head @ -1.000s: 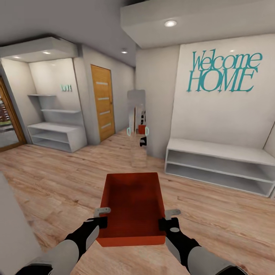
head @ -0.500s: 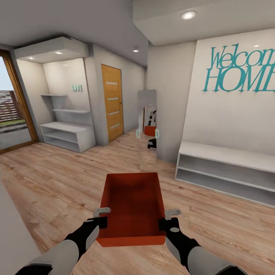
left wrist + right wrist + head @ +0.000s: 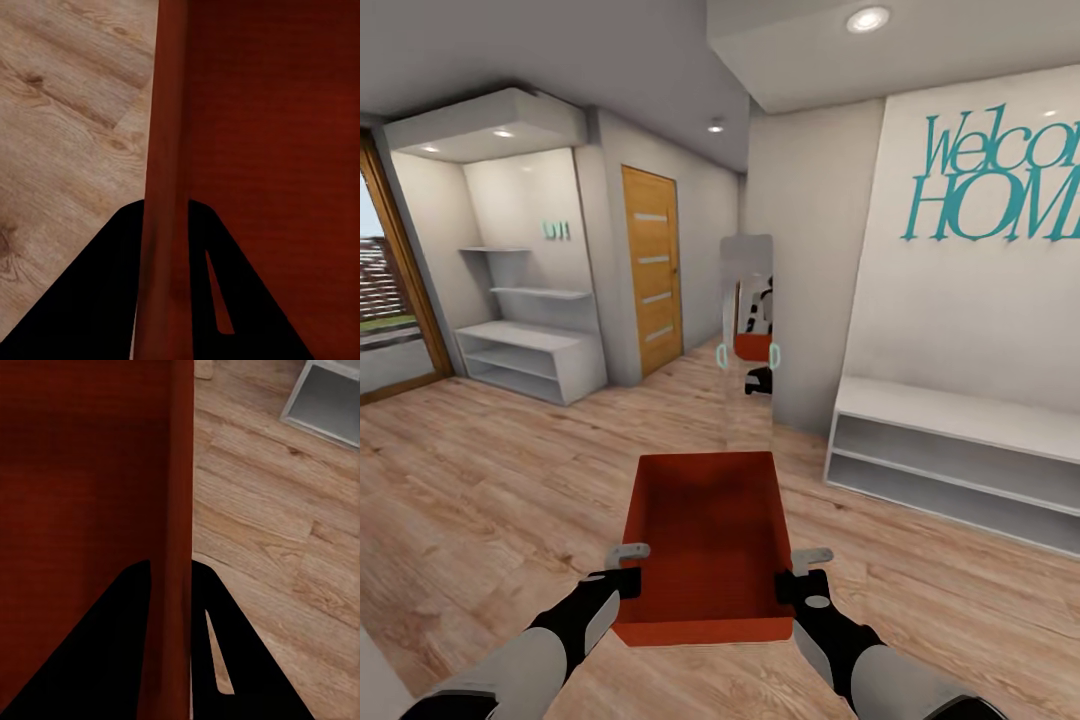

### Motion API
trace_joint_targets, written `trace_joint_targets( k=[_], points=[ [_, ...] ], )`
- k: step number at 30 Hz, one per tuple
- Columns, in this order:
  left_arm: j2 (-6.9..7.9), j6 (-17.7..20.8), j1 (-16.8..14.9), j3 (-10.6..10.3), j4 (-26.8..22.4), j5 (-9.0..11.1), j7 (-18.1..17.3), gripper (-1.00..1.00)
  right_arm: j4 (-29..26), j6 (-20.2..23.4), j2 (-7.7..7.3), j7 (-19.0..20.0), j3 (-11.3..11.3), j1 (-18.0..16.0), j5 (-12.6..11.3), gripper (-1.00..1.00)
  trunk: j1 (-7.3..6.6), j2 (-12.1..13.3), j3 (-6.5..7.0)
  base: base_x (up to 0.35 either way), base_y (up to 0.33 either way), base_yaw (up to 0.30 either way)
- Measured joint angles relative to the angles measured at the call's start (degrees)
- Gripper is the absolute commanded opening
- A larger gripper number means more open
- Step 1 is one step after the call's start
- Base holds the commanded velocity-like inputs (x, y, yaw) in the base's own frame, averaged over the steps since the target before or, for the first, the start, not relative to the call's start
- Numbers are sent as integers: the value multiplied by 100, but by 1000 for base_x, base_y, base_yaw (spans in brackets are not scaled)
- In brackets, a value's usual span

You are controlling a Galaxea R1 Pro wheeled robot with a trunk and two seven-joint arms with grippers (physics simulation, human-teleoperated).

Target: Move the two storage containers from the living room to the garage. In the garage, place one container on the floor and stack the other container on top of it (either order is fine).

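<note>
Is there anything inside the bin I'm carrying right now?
The storage container looks empty: the head view shows a bare red-orange bottom and inner walls. The near inner corners beside the left gripper and right gripper are partly hidden by the near wall.

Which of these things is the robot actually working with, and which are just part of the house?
Part of the job:
- red-orange rectangular open-top bin
- left gripper and right gripper, each clamped on a side wall

Just there:
- orange wooden door
- white low shelf bench
- tall mirror
- teal "Welcome HOME" lettering

Bright, even light from recessed ceiling spots (image 3: 868, 18); soft render, perhaps slight wide-angle stretch at edges.
</note>
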Motion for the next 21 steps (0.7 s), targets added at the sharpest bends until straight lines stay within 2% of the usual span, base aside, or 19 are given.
trace_joint_targets(
  k=[21],
  points=[
    [0, -8, 0, -3, -1, 2, 0, -100, 0, -10, -2, 2, 6, 0, -6, -100, 0, 0, 0, 322, 0, 0]
  ],
)
